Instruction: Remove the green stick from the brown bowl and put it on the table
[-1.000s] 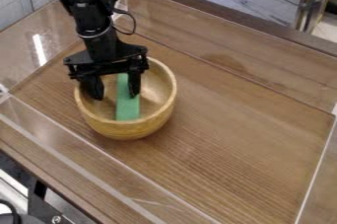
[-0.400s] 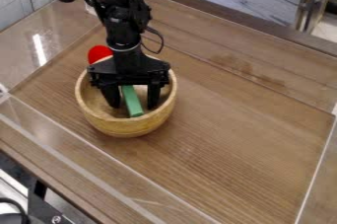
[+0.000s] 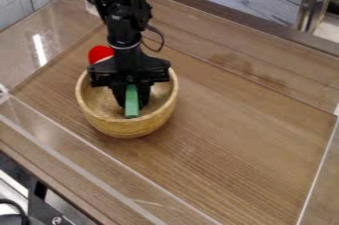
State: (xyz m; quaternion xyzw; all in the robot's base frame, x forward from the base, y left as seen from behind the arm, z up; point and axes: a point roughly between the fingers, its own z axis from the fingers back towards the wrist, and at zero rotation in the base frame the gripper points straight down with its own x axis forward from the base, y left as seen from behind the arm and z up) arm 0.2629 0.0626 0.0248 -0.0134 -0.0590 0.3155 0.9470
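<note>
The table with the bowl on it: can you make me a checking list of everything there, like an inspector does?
Surface: brown wood-grain tabletop, shiny, with no spill visible.
Job's things: green stick inside the brown bowl, not on the table yet.
Clutter: a red object behind the bowl; too little shows to name it.
Gripper: black gripper down in the bowl, fingers around the stick; a firm grip can't be confirmed.
Cables: a thin dark cable loops beside the arm; more dark parts at the bottom left corner, unclear.
Surroundings: low clear walls along the table edges; grey-white panels behind.
</note>
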